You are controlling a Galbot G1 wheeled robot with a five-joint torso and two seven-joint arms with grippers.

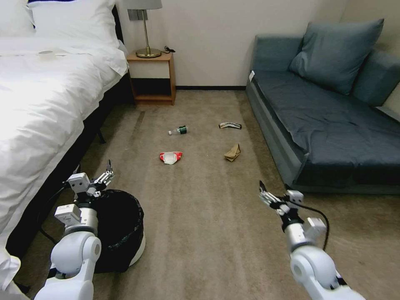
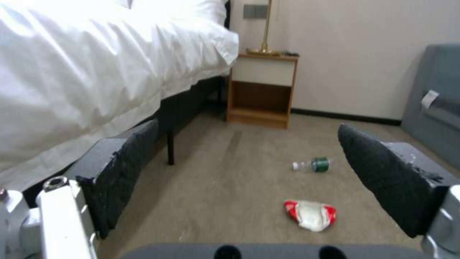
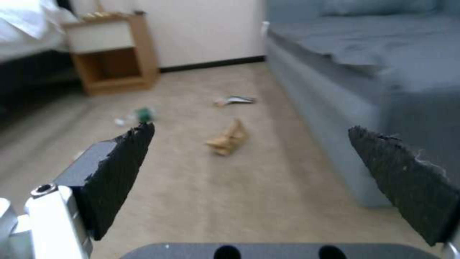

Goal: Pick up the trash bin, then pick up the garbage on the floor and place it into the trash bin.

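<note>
While its two dark padded fingers stand spread wide with nothing between them, the left gripper hangs just above the far rim of the small round white plastic trash bin, which stands on the floor close beside the bed and is lined with a crinkly black bag draped over its rim. From the left wrist view the left gripper faces the open carpet, its fingers framing two of the litter pieces. The right gripper is held out over the short-pile beige-brown carpeted floor near the front corner of the grey-blue sofa, its fingers likewise parted and holding nothing; in the right wrist view the gap between its pads is wide and bare.

Farther out, the garbage lies scattered on the carpet between bed and sofa, well apart from both grippers. A red-and-white crushed packet is the nearest piece to the bin. A crumpled brown paper lies toward the sofa. Beyond them lie a small clear bottle with a green label on its side and a flat black-white-yellow wrapper. A white-sheeted bed runs along the robot's left, and a wooden nightstand with a brass lamp stands against the far wall.
</note>
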